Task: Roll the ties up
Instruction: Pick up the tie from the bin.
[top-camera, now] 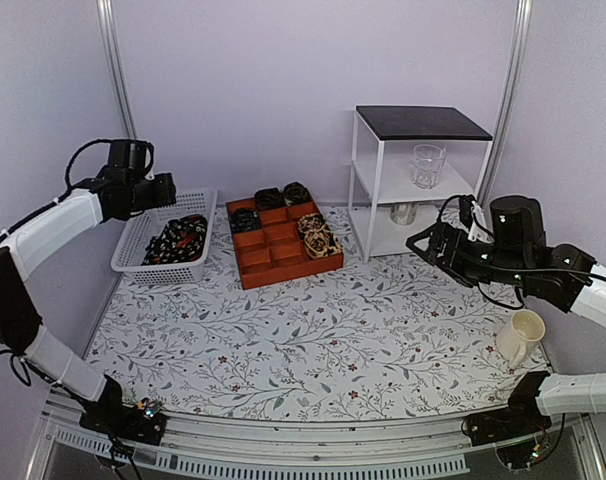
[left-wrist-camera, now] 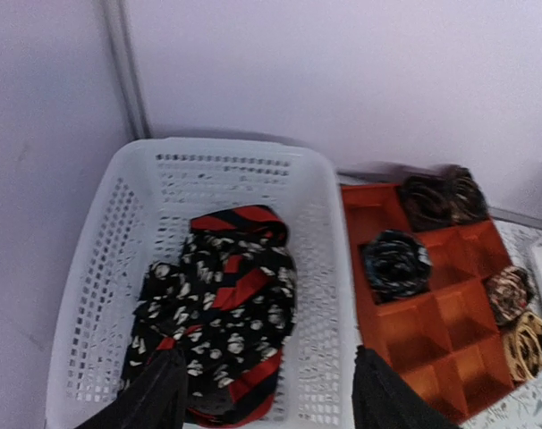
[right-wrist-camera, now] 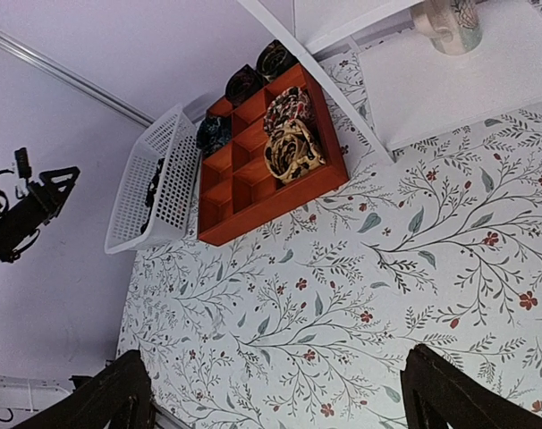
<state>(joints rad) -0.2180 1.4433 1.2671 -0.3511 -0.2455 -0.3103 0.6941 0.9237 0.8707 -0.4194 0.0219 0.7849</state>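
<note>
Unrolled ties (left-wrist-camera: 217, 331), black with pale print tangled with a red-and-black striped one, heaped loose in the white basket (left-wrist-camera: 101, 268) at the table's far left. Rolled coils (left-wrist-camera: 394, 265) already seated in several compartments of the orange tray (left-wrist-camera: 450, 331) just beside the basket; other compartments vacant. Step in hand, as judged: picking one tie out of the heap. To do it well, descend straight over an exposed fold near the top, pinch a single layer only, keep clear of the basket wall, and lift slowly to shed the entangled neighbour. Left gripper (left-wrist-camera: 269, 393) poised above the basket's near end, jaws parted moderately wide, nothing between them, apparently touching nothing. Right gripper (right-wrist-camera: 284, 398) well apart over the floral tablecloth (right-wrist-camera: 342, 295), jaws spread fully, empty.
</note>
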